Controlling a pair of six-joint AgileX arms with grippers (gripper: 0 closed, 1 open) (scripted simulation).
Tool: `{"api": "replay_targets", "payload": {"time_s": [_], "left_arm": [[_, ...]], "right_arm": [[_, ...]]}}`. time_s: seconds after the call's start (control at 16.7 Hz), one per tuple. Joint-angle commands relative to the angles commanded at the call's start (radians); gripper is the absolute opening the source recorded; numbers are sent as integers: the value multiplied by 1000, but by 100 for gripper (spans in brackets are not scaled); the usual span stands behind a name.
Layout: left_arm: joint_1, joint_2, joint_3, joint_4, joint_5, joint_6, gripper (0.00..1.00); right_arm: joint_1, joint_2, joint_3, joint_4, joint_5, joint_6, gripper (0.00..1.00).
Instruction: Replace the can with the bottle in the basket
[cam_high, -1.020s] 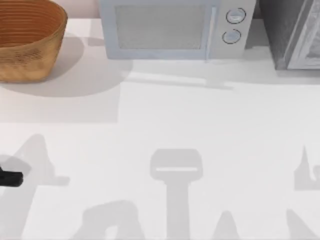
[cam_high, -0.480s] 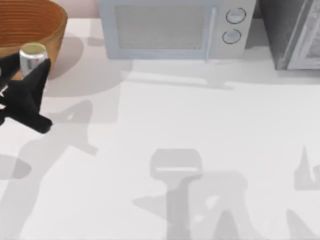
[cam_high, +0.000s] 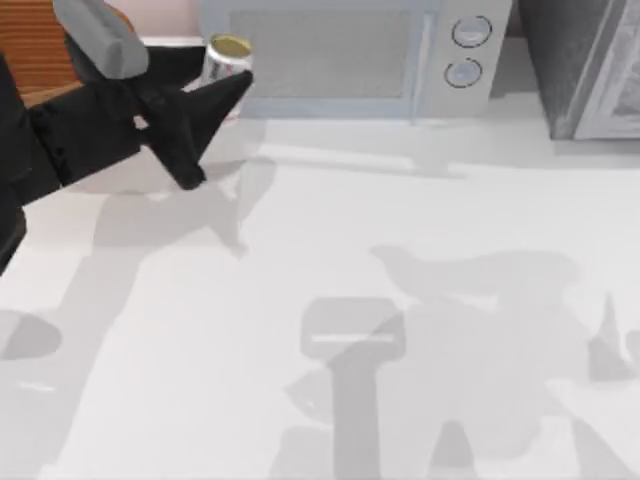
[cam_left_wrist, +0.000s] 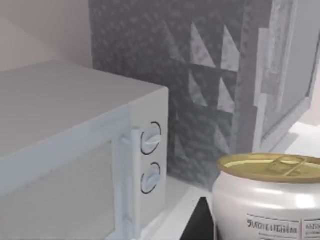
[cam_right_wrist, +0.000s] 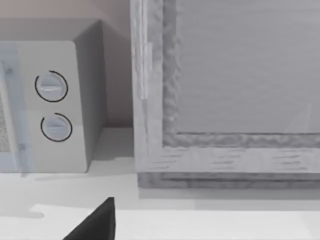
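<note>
- The left gripper (cam_high: 222, 95) is clamped on the can (cam_high: 227, 62), carried in the air just in front of the microwave (cam_high: 345, 55); the gold top shows above the fingers, and in the left wrist view the can (cam_left_wrist: 267, 200) sits right against the camera with one dark finger (cam_left_wrist: 200, 222) beside it.
- The basket (cam_high: 40, 55) lies behind the gripper, back along the arm, largely covered by it. No bottle is to be seen from here.
- Risk: the can is close to the microwave's front. A drift farther that way could knock it against the door and twist it in the grip.
- Risk: the hold seems to be on the can's lower body, so a smooth round can may slip or tilt if the arm swings fast; I judge a slow carry safer.
- Risk: set down too near the microwave or the basket, the can could crowd the bottle's later path. Open table lies on the near side of the gripper.
- Risk: released before it touches the table, the can would likely drop, topple and roll.
- The right gripper shows as one dark fingertip (cam_right_wrist: 95, 222) in its own wrist view, facing the microwave's dials (cam_right_wrist: 52, 107) and a grey cabinet (cam_right_wrist: 225, 90); whether it is apart or together, I cannot tell.
</note>
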Motion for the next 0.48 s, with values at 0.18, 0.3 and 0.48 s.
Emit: {"api": "replay_targets", "payload": {"time_s": [0.18,0.3,0.48], "left_arm": [[-33,251,114,131,124,1,0],[-53,407,185,212,201,2,0],[-80,616,280,321,305,4,0]], "right_arm": [[0,0,0,0,0,0,100],[0,0,0,0,0,0,100],[0,0,0,0,0,0,100]]}}
